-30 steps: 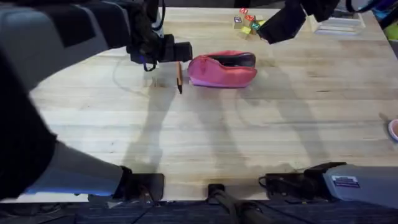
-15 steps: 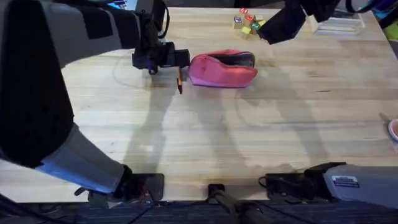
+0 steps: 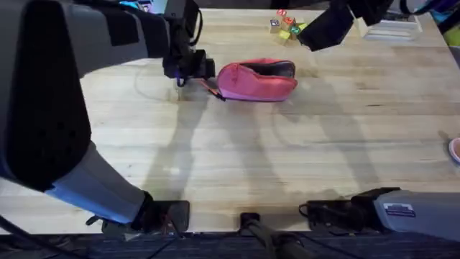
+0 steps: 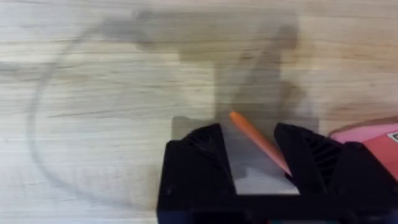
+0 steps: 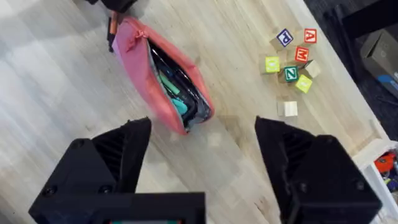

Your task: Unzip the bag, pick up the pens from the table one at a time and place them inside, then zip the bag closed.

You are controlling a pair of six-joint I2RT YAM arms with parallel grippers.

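1. Since a second ago the left gripper (image 3: 203, 72) has come down toward the table, and the pen (image 3: 210, 88), which then lay upright in the overhead view beside the bag's left end, now slants with its far end against that end.
2. Nearest the camera, the left arm rises large and dark along the left of the overhead view, over the table (image 3: 287, 158).
3. From the left wrist, the pen (image 4: 258, 142) runs aslant through the gap between the black fingers (image 4: 196, 155), which stand apart around it; whether they press on it I cannot tell. The bag's pink edge (image 4: 373, 140) lies just beside one finger.
4. The bag sits on the table's far half, its zipper open; the right wrist view shows teal items inside (image 5: 163, 73), and the pen (image 5: 113, 25) at its far end.
5. Farther back, the right gripper (image 3: 300, 39) hangs above the table past the bag, fingers (image 5: 118, 155) spread wide and empty.
6. Lettered blocks (image 3: 282, 24) lie near the far edge, close to the right gripper.
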